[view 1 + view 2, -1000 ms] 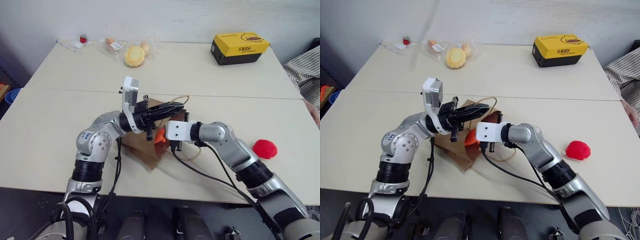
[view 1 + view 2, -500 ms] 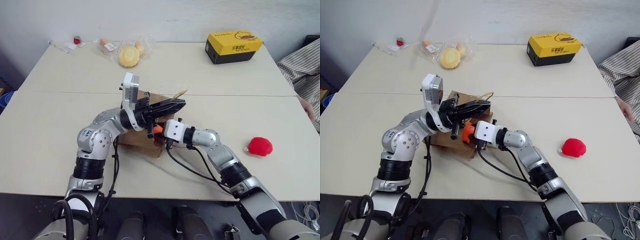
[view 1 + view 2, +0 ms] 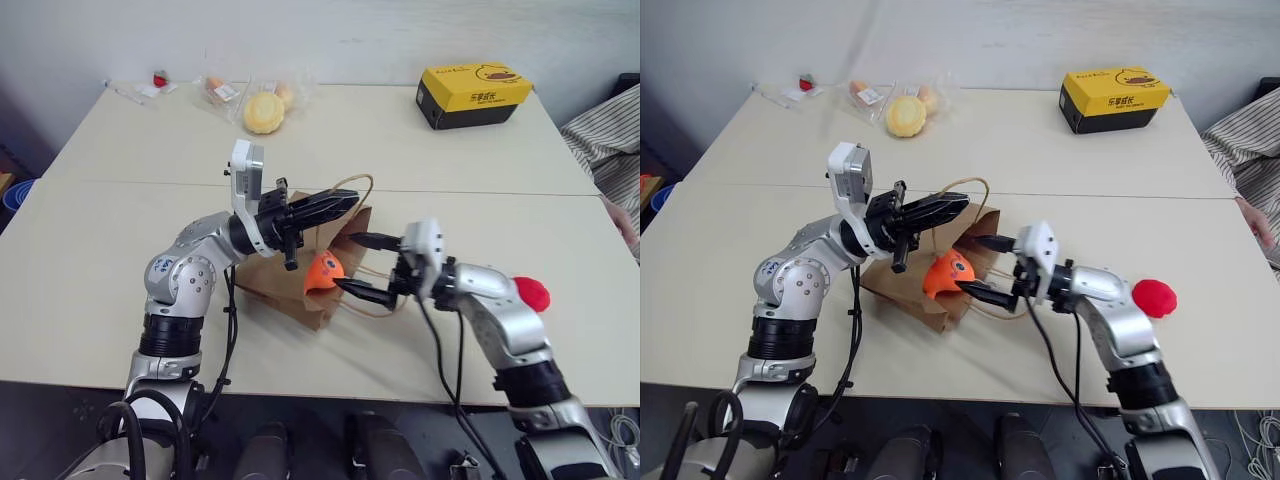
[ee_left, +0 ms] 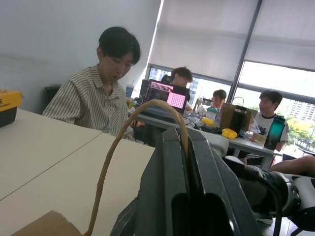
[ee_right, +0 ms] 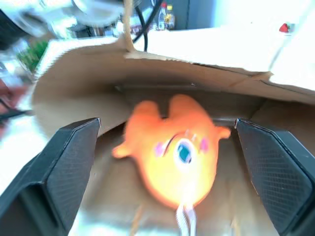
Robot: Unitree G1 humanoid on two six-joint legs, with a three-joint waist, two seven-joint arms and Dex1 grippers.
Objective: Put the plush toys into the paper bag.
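- Chinese writing can be read on the yellow-and-black cardboard box [image 3: 474, 96]; on its lid I also see a small dark drawing. It stands far behind my right gripper [image 3: 365, 266].
- My left gripper [image 3: 335, 204] is closed on one twisted cord handle [image 3: 352, 187] of the paper bag [image 3: 300, 285] and holds the mouth of the bag up.
- The bag is plain brown kraft paper, creased, and it lies on its side on the pale, smooth table [image 3: 90, 250].
- My right gripper stands wide with nothing between its ribbed black fingers [image 5: 69, 172].
- The orange plush toy [image 3: 325, 273] is soft and rounded, with one eye and stubby legs. It sits in the mouth of the bag, just in front of my right fingers.
- The red plush toy [image 3: 533, 293] is small and round. It lies on the table to the right of my right wrist, well apart from the bag.
- The yellow round item in clear wrap [image 3: 265, 111] lies far behind my left gripper.
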